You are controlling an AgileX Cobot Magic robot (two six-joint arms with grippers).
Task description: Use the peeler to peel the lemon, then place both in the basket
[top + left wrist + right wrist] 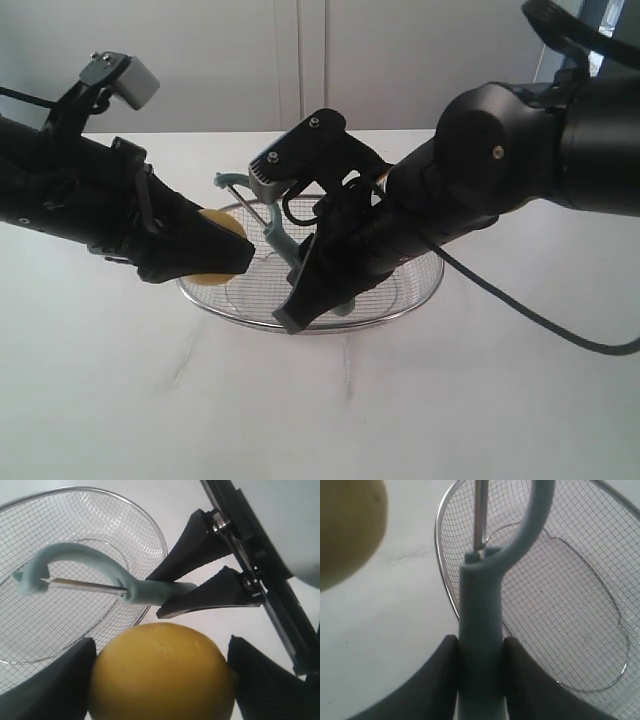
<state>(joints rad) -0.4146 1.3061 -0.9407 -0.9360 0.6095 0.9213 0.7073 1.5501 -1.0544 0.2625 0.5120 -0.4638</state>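
My left gripper point(236, 250) is shut on the yellow lemon point(222, 222) and holds it above the basket's left edge. In the left wrist view the lemon point(160, 675) fills the space between the two dark pads point(65, 680). My right gripper point(312, 262) is shut on the thick handle of the pale teal peeler point(276, 235). The peeler's hooked head and metal blade point up and left, close beside the lemon without clearly touching it. In the right wrist view the peeler handle point(480, 605) stands clamped between the fingers point(440, 680), with the lemon point(345, 525) off to one side. The lemon's sticker is not visible.
The silver wire-mesh basket point(432, 285) sits on the white table point(320, 410) under both grippers, with nothing lying in it in the wrist views point(150, 530) point(442, 580). A black cable point(540, 320) trails from the right arm over the table.
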